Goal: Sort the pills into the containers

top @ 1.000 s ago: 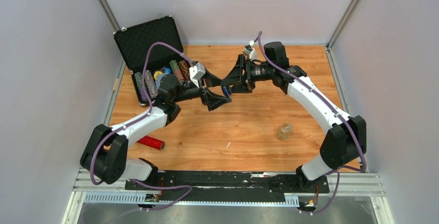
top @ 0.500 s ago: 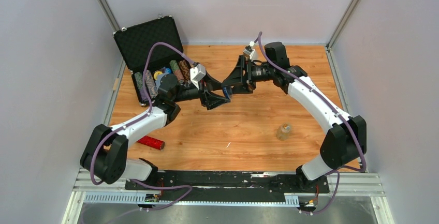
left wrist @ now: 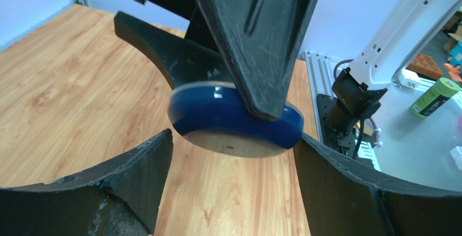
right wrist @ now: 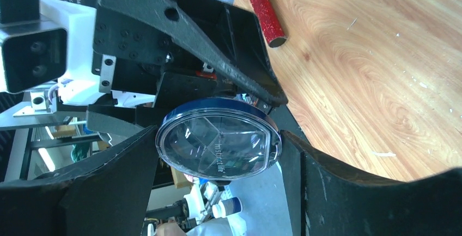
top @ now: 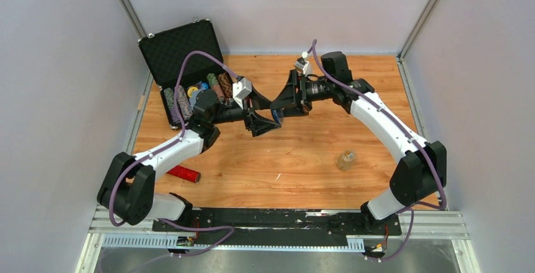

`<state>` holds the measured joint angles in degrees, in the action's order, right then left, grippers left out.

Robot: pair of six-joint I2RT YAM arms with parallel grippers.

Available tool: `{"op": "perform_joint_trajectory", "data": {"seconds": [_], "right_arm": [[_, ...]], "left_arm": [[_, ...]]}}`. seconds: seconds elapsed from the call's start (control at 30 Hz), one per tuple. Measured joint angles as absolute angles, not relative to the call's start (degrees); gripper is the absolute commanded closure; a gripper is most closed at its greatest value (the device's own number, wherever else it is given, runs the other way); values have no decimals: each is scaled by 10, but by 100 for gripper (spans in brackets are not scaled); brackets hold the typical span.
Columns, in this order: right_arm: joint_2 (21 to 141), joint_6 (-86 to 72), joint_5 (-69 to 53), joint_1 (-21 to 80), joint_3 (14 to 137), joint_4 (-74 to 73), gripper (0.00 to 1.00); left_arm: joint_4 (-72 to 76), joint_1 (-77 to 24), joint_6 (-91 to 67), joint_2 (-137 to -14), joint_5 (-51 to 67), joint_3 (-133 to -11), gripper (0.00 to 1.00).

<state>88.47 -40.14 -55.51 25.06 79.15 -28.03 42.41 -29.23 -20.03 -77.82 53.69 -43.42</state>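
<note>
The container (right wrist: 218,146) is a small round dish with a dark blue rim, a clear lid and dividers inside. It hangs above the middle of the table (top: 276,114). My right gripper (right wrist: 218,138) is shut on it, one finger on each side of the rim. My left gripper (left wrist: 233,143) faces it from the other side and stands open. The container's blue wall (left wrist: 218,113) sits just past its fingertips (left wrist: 158,149), which flank it closely. A small clear vial (top: 346,159) with yellowish contents stands on the right. Loose pills are out of view.
An open black poker-chip case (top: 189,77) with rows of chips stands at the back left. A red glittery tube (top: 184,173) lies near the left arm's base, also visible from the right wrist (right wrist: 263,8). Grey walls enclose the wooden table (top: 303,178).
My left gripper has narrowed its jaws and drawn in around the container. The right gripper has shifted slightly left while still holding it.
</note>
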Motion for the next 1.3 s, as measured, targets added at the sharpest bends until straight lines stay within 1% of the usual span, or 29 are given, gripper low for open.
{"op": "perform_joint_trajectory", "data": {"seconds": [0.07,0.13,0.23,0.33,0.37,0.43,0.53,0.77,0.87,0.93,1.0,1.03,1.1,1.23,1.27,1.3], "right_arm": [[886,-396,-559,253,792,-288,50],[890,-391,-563,256,794,-296,49],[897,-388,-564,259,797,-305,49],[901,-388,-565,259,800,-307,49],[903,-388,-566,259,801,-307,49],[905,-388,-567,259,805,-307,49],[907,-388,-571,259,808,-309,49],[908,-388,-581,260,808,-317,49],[908,-388,-581,261,808,-320,49],[908,-389,-581,261,809,-320,50],[908,-389,-581,261,809,-320,50],[908,-389,-581,261,809,-320,51],[908,-388,-579,261,809,-320,51],[908,-387,-577,261,809,-319,53],[908,-387,-576,261,809,-319,53],[908,-387,-577,261,809,-319,53]], "left_arm": [[420,-293,-198,-775,536,-437,2],[418,-293,-196,-772,536,-439,0],[415,-293,-196,-772,537,-448,2],[414,-293,-195,-772,540,-453,8],[414,-293,-195,-772,543,-453,8],[413,-293,-194,-772,551,-453,7],[413,-292,-191,-772,560,-453,4],[377,-292,-161,-759,575,-453,3],[364,-292,-150,-756,576,-453,6],[353,-293,-146,-756,575,-453,10],[347,-293,-145,-756,570,-453,16],[344,-293,-144,-756,566,-453,22],[342,-293,-143,-756,561,-453,26],[341,-293,-142,-756,549,-453,25],[342,-293,-143,-756,549,-453,24],[343,-294,-144,-756,549,-453,20]]}}
